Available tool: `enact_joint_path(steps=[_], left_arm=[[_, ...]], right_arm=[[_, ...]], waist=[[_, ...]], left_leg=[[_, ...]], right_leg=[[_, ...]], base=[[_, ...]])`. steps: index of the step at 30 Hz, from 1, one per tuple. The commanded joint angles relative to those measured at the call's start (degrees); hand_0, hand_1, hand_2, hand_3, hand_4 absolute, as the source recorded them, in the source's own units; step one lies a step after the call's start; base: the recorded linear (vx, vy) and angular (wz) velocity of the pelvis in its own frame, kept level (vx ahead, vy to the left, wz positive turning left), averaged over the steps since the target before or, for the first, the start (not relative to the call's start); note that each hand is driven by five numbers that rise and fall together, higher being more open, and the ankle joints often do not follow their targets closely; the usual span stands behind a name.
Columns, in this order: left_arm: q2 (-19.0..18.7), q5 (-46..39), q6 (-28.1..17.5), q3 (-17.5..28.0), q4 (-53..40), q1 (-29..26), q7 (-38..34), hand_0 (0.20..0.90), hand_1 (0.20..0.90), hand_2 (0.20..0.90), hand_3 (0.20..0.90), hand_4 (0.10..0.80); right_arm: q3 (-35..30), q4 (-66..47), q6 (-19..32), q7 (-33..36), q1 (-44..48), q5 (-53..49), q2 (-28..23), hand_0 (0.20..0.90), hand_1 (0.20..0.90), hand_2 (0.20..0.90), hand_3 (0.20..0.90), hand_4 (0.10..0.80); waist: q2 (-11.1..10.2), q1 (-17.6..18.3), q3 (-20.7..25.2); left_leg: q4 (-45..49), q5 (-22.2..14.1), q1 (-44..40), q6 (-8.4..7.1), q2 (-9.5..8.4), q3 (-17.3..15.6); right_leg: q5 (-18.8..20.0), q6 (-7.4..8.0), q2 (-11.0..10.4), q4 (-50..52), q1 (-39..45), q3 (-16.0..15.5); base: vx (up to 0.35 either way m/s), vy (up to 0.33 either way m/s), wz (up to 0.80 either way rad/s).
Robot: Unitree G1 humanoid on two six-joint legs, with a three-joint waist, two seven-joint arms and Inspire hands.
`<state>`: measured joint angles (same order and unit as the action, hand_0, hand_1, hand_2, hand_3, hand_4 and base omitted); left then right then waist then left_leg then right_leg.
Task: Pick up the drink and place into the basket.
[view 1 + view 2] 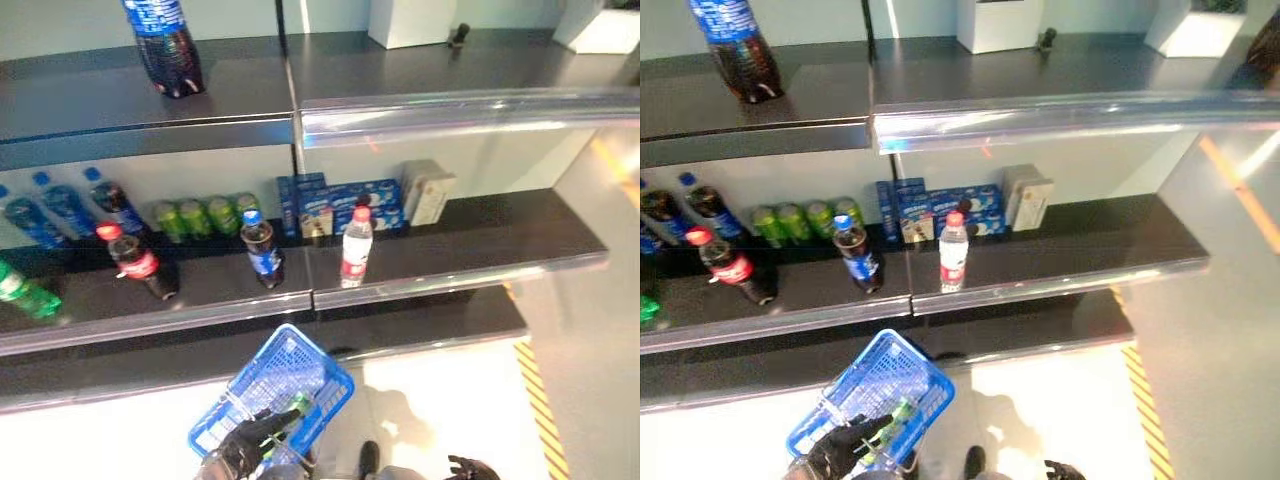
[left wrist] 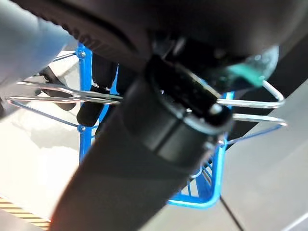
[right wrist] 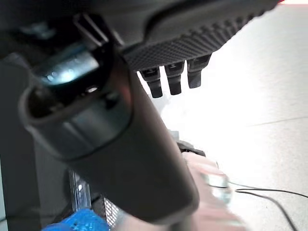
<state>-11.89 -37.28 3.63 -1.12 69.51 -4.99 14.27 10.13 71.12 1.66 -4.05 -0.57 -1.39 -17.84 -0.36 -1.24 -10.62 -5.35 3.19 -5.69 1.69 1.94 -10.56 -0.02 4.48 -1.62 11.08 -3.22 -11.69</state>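
Note:
A blue plastic basket (image 1: 333, 366) hangs below the shelves at the bottom centre. My left hand (image 1: 243, 441) is shut on its metal handles (image 2: 248, 102). A green drink bottle (image 1: 293, 409) lies inside the basket, close to that hand. Several drinks stand on the middle shelf: a red-capped cola bottle (image 1: 141, 263), a blue-capped cola bottle (image 1: 262, 251) and a clear bottle with a red cap (image 1: 356, 246). My right hand (image 1: 471, 467) hangs low at the bottom right, away from the shelf, with relaxed fingers (image 3: 174, 80) and nothing in it.
Green cans (image 1: 205, 216), blue biscuit boxes (image 1: 342, 206) and a beige box (image 1: 428, 193) line the back of the middle shelf. Blue-capped bottles (image 1: 62, 206) and a green bottle (image 1: 25, 293) stand at the left. A large cola bottle (image 1: 166, 46) is on the top shelf. A striped floor line (image 1: 541, 410) runs at the right.

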Motion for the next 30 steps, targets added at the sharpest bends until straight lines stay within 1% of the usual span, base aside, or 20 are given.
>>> enact_joint_path(steps=[1, 2, 3, 4, 5, 6, 7, 8, 9, 11, 14, 15, 19, 22, 26, 28, 29, 30], left_arm=[[-6.06, 1.22, -1.99, -0.31, -0.62, 0.52, 0.41, 0.3, 0.3, 0.3, 0.2, 0.1], [-6.13, 1.43, -2.19, -0.59, -0.11, -0.33, 0.61, 0.3, 0.3, 0.3, 0.2, 0.1], [-6.14, 1.42, -2.37, -0.87, 0.15, -0.81, 0.68, 0.3, 0.3, 0.3, 0.2, 0.1], [-6.01, 0.98, -2.6, -1.51, 0.35, -1.28, 0.52, 0.3, 0.3, 0.3, 0.2, 0.1], [-5.94, 0.92, -2.87, -1.98, 0.57, -1.55, 0.6, 0.3, 0.3, 0.3, 0.2, 0.1], [-6.06, 1.08, -3.06, -2.26, 0.84, -1.67, 0.76, 0.3, 0.3, 0.3, 0.2, 0.1], [-6.13, 1.08, -3.16, -2.35, 0.91, -1.73, 0.76, 0.3, 0.3, 0.3, 0.2, 0.1], [-6.12, 0.58, -3.26, -2.36, 1.07, -1.93, 0.17, 0.3, 0.3, 0.3, 0.2, 0.1], [-6.1, 0.53, -3.44, -2.04, 1.16, -1.81, -0.08, 0.3, 0.3, 0.3, 0.2, 0.1], [-6.11, 0.77, -3.7, -1.59, 1.32, -1.59, -0.04, 0.3, 0.3, 0.3, 0.2, 0.1], [-6.56, 2.25, -3.65, -0.97, 1.73, -1.52, 1.11, 0.3, 0.3, 0.3, 0.2, 0.1], [-6.17, 2.55, -3.87, -1.48, 1.59, -1.29, 1.59, 0.3, 0.3, 0.3, 0.2, 0.1], [-5.22, 2.38, -4.23, -2.28, 0.61, -0.19, 1.69, 0.3, 0.3, 0.3, 0.2, 0.1], [-5.48, 2.49, -3.77, -2.2, 0.07, 0.08, 0.3, 0.3, 0.3, 0.3, 0.2, 0.1], [-6.22, 1.03, -3.92, -1.48, 0.45, 0.01, -0.43, 0.3, 0.3, 0.3, 0.2, 0.1], [-6.18, 0.91, -4.16, -1.26, 0.29, 0.39, -0.24, 0.3, 0.3, 0.3, 0.2, 0.1], [-5.96, 0.82, -4.01, -1.43, -0.13, 0.61, 0.02, 0.3, 0.3, 0.3, 0.2, 0.1], [-5.56, 1.06, -3.69, -1.68, -0.55, 0.66, 0.12, 0.3, 0.3, 0.3, 0.2, 0.1]], right_arm=[[-0.17, -0.13, 2.42, 0.43, 0.71, 0.79, -1.47, 0.9, 0.9, 0.9, 0.9, 0.8], [-0.55, 0.57, 2.86, 0.72, 0.81, 0.25, -1.25, 0.9, 0.9, 0.9, 0.9, 0.8], [-0.85, 0.76, 2.72, 1.07, 0.85, 0.06, -1.24, 0.9, 0.9, 0.9, 0.9, 0.8], [-1.08, 1.02, 2.66, 1.48, 0.76, -0.47, -1.4, 0.9, 0.9, 0.9, 0.9, 0.8], [-1.3, 1.43, 2.87, 2.01, 0.61, -1.01, -1.45, 0.9, 0.9, 0.9, 0.9, 0.8], [-1.39, 1.8, 3.1, 2.37, 0.58, -1.55, -1.37, 0.9, 0.9, 0.9, 0.9, 0.8], [-1.47, 1.8, 3.19, 2.39, 0.61, -1.66, -1.36, 0.9, 0.9, 0.9, 0.9, 0.8], [-1.35, 1.46, 3.3, 2.16, 1.0, -1.83, -1.42, 0.9, 0.9, 0.9, 0.9, 0.8], [-1.12, 1.28, 3.37, 1.67, 1.2, -1.36, -1.47, 0.9, 0.9, 0.9, 0.9, 0.8], [-0.3, 0.77, 3.53, 1.31, 1.32, -1.05, -1.3, 0.9, 0.9, 0.9, 0.9, 0.8], [0.71, -0.77, 1.65, 2.08, 1.87, -2.81, -1.06, 0.9, 0.9, 0.9, 0.9, 0.8], [0.61, -0.82, 1.3, 2.35, 1.87, -3.02, -1.21, 0.9, 0.9, 0.9, 0.9, 0.8], [-0.18, -0.04, 1.26, 2.71, 1.5, -2.01, -1.25, 0.9, 0.9, 0.9, 0.9, 0.8], [-0.16, 0.15, 1.5, 2.62, 1.33, -1.66, -0.96, 0.9, 0.9, 0.9, 0.9, 0.8], [0.58, 0.76, 1.86, 2.07, 1.71, -1.12, -0.82, 0.9, 0.9, 0.9, 0.9, 0.8], [0.72, 0.8, 1.34, 1.83, 1.81, -0.65, -1.08, 0.9, 0.9, 0.9, 0.9, 0.8], [0.59, 0.81, 0.99, 2.17, 1.93, -0.49, -1.44, 0.9, 0.9, 0.9, 0.9, 0.8], [0.35, 0.78, 0.43, 2.93, 2.04, -0.73, -1.85, 0.9, 0.9, 0.9, 0.9, 0.8]], waist=[[1.01, -0.78, 2.42], [1.09, -0.63, 2.4], [1.06, -0.35, 2.33], [1.04, 0.09, 2.34], [1.0, 0.57, 2.37], [0.84, 1.19, 2.15], [0.75, 1.37, 2.03], [0.52, 1.21, 1.82], [0.19, 1.02, 1.81], [-0.34, 0.68, 2.0], [-1.04, 0.15, 2.37], [-1.2, 0.0, 2.68], [-0.91, 0.0, 3.55], [-0.52, 0.0, 3.8], [0.03, -0.08, 3.25], [0.37, -0.26, 3.07], [0.67, -0.44, 2.85], [1.02, -0.57, 2.51]], left_leg=[[0.35, -1.04, 2.48, -1.23, -4.89, 2.3], [0.35, -1.17, 2.15, -1.52, -4.22, 2.95], [0.35, -1.38, 1.89, -1.61, -4.12, 3.7], [0.35, -1.7, 1.62, -1.66, -4.1, 4.64], [0.35, -2.0, 1.53, -1.49, -4.27, 5.58], [0.69, -2.47, 1.4, -1.2, -4.54, 6.55], [0.98, -2.77, 1.35, -1.13, -4.59, 6.9], [1.87, -3.38, 1.56, -1.11, -4.22, 7.45], [2.04, -3.22, 1.69, -1.31, -4.03, 7.37], [2.36, -3.24, 1.92, -1.41, -3.7, 7.55], [2.12, -3.3, 1.6, -1.66, -2.66, 7.31], [1.44, -3.13, 1.14, -2.2, -2.18, 7.21], [0.48, -3.3, 0.22, -2.75, -1.72, 7.43], [0.74, -3.43, -0.14, -2.72, -1.29, 7.51], [1.81, -3.27, -0.19, -3.02, -0.46, 8.55], [1.33, -2.35, -0.08, -3.76, 0.16, 8.72], [1.22, -1.47, 0.45, -4.57, 0.68, 8.46], [1.21, -0.13, 1.48, -5.82, 1.74, 7.28]], right_leg=[[1.81, 5.78, -4.87, 7.47, 0.92, -1.01], [1.39, 5.76, -6.36, 4.48, 1.59, -0.23], [1.28, 5.69, -6.83, 1.87, 2.36, 0.64], [1.15, 5.6, -7.08, -1.91, 3.18, 2.23], [1.62, 5.51, -7.21, -3.86, 3.12, 4.59], [3.06, 5.61, -7.25, -3.79, 2.39, 7.22], [3.28, 5.66, -7.21, -3.94, 2.11, 7.95], [1.99, 5.55, -6.81, -5.09, 2.45, 7.95], [2.29, 5.47, -6.87, -6.39, 3.01, 7.2], [2.36, 5.36, -6.64, -7.52, 3.68, 7.21], [2.18, 4.9, -6.42, -8.62, 4.69, 6.28], [2.23, 4.39, -6.02, -10.41, 5.92, 5.52], [1.99, 3.86, -5.46, -12.27, 7.58, 4.61], [0.06, 3.47, -5.11, -9.69, 7.56, 3.93], [-1.94, 2.29, -4.28, -6.95, 7.28, 3.2], [-2.03, 1.83, -3.85, -7.44, 7.72, 2.46], [-2.07, 1.58, -3.65, -7.88, 7.97, 1.99], [-2.04, 1.42, -3.74, -8.46, 8.32, 1.14]], base=[[0.007, -0.208, 0.16], [0.028, -0.222, 0.37], [0.044, -0.252, 0.39], [0.051, -0.226, 0.36], [0.058, -0.227, 0.45], [0.041, -0.179, 0.56], [0.021, -0.227, 0.76], [0.013, -0.227, 0.61], [0.029, -0.292, 0.48], [0.04, -0.225, 0.16], [0.005, -0.209, 0.1], [-0.032, -0.154, 0.13], [-0.027, -0.074, 0.05], [-0.02, -0.098, 0.03], [-0.052, -0.156, 0.12], [-0.052, -0.102, 0.19], [-0.086, -0.01, 0.22], [-0.142, 0.091, 0.28]])
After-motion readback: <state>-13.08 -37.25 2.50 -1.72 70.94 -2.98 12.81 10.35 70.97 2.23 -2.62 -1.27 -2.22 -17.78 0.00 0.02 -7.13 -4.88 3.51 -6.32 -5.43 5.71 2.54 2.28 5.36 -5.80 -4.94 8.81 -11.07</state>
